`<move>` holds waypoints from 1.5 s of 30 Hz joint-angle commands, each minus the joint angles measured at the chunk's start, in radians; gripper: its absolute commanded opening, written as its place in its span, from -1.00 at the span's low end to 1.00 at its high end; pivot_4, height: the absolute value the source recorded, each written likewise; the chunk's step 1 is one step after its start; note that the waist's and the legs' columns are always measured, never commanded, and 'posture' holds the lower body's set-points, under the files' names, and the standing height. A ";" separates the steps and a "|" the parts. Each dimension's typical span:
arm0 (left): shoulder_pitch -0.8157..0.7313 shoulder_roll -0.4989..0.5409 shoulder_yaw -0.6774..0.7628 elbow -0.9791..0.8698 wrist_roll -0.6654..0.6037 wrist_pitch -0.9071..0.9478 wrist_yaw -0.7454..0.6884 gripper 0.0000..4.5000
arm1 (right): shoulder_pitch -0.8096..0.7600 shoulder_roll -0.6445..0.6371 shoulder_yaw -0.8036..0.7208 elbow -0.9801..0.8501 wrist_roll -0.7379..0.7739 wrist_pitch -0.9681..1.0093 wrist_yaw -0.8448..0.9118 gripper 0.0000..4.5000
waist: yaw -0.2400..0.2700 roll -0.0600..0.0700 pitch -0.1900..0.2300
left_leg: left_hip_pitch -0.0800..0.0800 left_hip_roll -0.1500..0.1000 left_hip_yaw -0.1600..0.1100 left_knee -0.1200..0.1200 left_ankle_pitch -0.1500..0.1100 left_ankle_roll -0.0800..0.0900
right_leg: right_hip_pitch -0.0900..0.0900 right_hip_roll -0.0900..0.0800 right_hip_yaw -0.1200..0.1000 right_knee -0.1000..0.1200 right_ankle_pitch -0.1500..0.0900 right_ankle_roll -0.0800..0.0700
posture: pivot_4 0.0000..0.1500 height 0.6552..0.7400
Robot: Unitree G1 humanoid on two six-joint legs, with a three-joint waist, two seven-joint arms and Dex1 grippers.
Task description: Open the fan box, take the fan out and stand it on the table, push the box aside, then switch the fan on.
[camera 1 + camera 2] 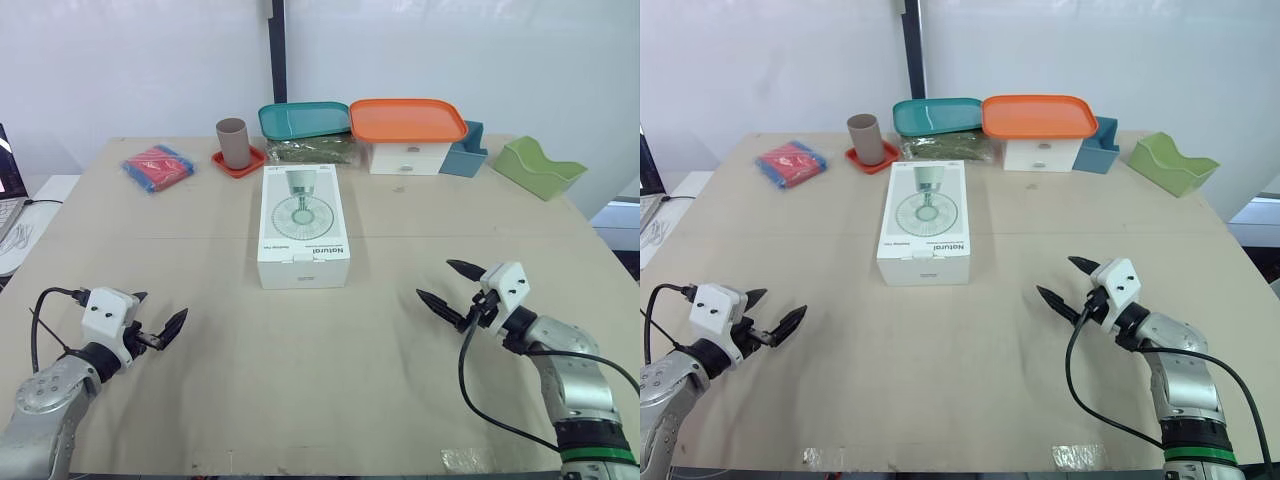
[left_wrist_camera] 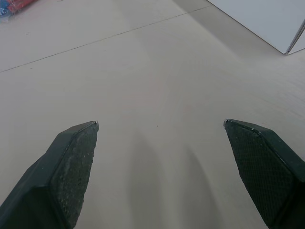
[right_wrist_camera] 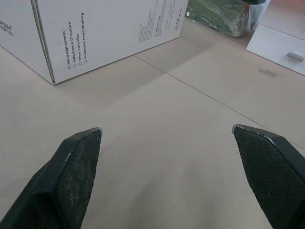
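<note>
The white fan box (image 1: 303,224) lies flat and closed in the middle of the table, a fan printed on its lid; its side with printed text (image 3: 105,33) faces the right wrist view. My left gripper (image 1: 157,318) hovers low over the table near the front left, open and holding nothing, well short of the box. My right gripper (image 1: 452,287) stands open at the front right, fingers pointing toward the box, a hand's width or more from it. A corner of the box (image 2: 267,21) appears in the left wrist view.
Behind the box are a brown cup (image 1: 233,142) on a red coaster, a teal tray (image 1: 303,119), a green bag (image 1: 312,152), an orange lid on a white drawer box (image 1: 408,130), a blue holder (image 1: 464,155) and a green holder (image 1: 537,167). A red-blue packet (image 1: 157,167) lies far left.
</note>
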 commanded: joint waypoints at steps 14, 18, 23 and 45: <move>-0.043 0.005 0.009 -0.021 0.006 -0.042 0.005 0.99 | -0.002 0.008 -0.011 0.001 0.013 -0.052 0.000 1.00 | 0.000 0.000 0.000 | 0.000 0.000 0.000 0.000 0.000 0.000 | 0.000 0.000 0.000 0.000 0.000 0.000 | 1.00 1.00; -0.076 -0.015 0.022 -0.039 -0.023 -0.024 0.028 0.99 | -0.030 0.013 0.005 0.001 0.015 -0.046 0.006 1.00 | 0.000 0.000 0.000 | 0.000 0.000 0.000 0.000 0.000 0.000 | 0.000 0.000 0.000 0.000 0.000 0.000 | 1.00 1.00; -0.170 -0.006 -0.017 -0.112 -0.090 0.042 0.018 0.99 | -0.098 0.034 0.053 -0.080 0.046 0.019 0.030 1.00 | -0.001 0.000 0.000 | 0.000 0.000 0.000 0.001 0.000 0.000 | 0.000 0.000 0.000 0.000 0.001 0.000 | 1.00 1.00; -0.628 -0.034 -0.364 0.162 -0.036 0.144 -0.124 -0.95 | -0.344 0.139 0.284 -0.269 0.008 0.210 0.010 1.00 | -0.001 0.000 0.001 | -0.002 -0.001 -0.001 0.003 0.000 -0.001 | -0.002 0.000 -0.001 0.000 0.002 0.000 | 1.00 1.00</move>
